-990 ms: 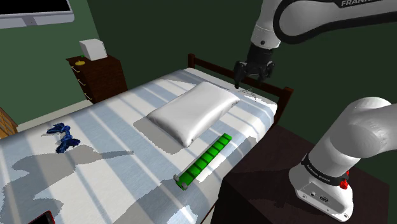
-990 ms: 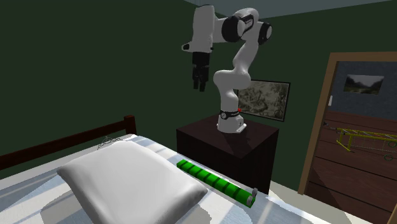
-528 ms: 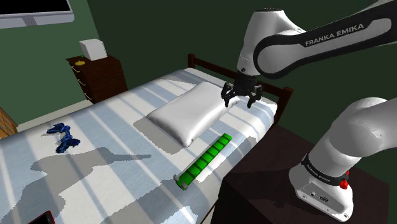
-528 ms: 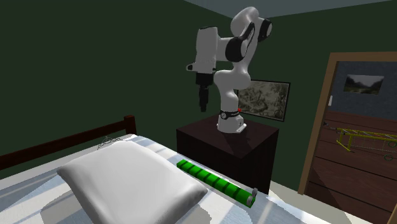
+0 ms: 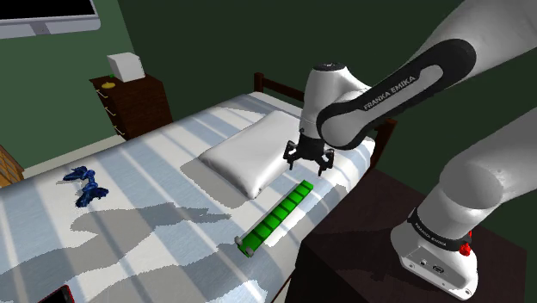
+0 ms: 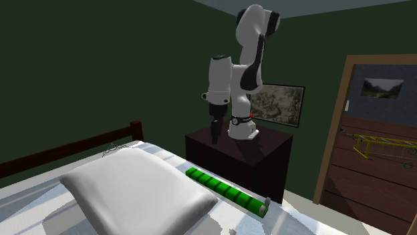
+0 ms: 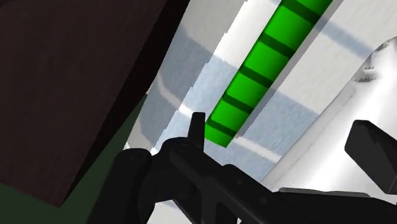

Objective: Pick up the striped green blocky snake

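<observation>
Green striped snake [image 6: 227,190] on the bed [image 6: 20,200] beside a white pillow [image 6: 133,190], black gripper [image 6: 214,139] well above it

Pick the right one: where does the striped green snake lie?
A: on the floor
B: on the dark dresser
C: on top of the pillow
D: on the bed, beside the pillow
D: the striped green snake lies flat on the bed, stretched out alongside the white pillow and near the edge.

Bright green snake [image 5: 277,218] with darker green stripes, white bedcover [image 5: 155,232] with pale blue bands, plain white pillow [image 5: 258,151], black gripper [image 5: 308,165], dark brown stand [image 5: 353,245], deep blue object [image 5: 84,183] at nine o'clock
</observation>
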Robot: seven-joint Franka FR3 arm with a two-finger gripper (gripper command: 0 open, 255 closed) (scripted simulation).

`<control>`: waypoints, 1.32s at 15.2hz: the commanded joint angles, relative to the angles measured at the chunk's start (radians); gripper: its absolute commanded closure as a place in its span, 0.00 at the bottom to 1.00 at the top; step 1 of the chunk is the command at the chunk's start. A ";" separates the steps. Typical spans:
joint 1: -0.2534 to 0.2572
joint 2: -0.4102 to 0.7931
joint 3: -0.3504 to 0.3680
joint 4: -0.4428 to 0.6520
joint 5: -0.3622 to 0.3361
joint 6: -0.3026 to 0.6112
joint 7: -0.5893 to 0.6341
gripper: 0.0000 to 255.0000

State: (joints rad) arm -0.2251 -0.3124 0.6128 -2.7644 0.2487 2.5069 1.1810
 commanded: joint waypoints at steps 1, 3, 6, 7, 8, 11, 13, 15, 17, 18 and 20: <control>-0.045 0.100 0.063 0.011 -0.044 0.079 0.132 0.00; -0.108 0.216 0.121 0.031 -0.151 0.152 0.293 0.00; -0.159 0.417 0.128 0.081 -0.456 0.233 0.631 0.00; -0.136 0.481 0.089 0.105 -0.561 0.248 0.746 0.00; -0.089 0.538 0.031 0.130 -0.639 0.262 0.841 0.00; 0.056 0.683 -0.130 0.210 -0.775 0.305 1.053 0.00; 0.113 0.741 -0.192 0.242 -0.814 0.329 1.118 0.00; 0.143 0.772 -0.229 0.255 -0.845 0.349 1.143 0.00; 0.172 0.803 -0.263 0.268 -0.874 0.369 1.165 0.00; 0.186 0.819 -0.280 0.275 -0.887 0.379 1.176 0.00; 0.208 0.843 -0.306 0.287 -0.906 0.395 1.193 0.00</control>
State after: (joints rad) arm -0.0308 0.5156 0.3242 -2.4834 -0.6437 2.8906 2.3629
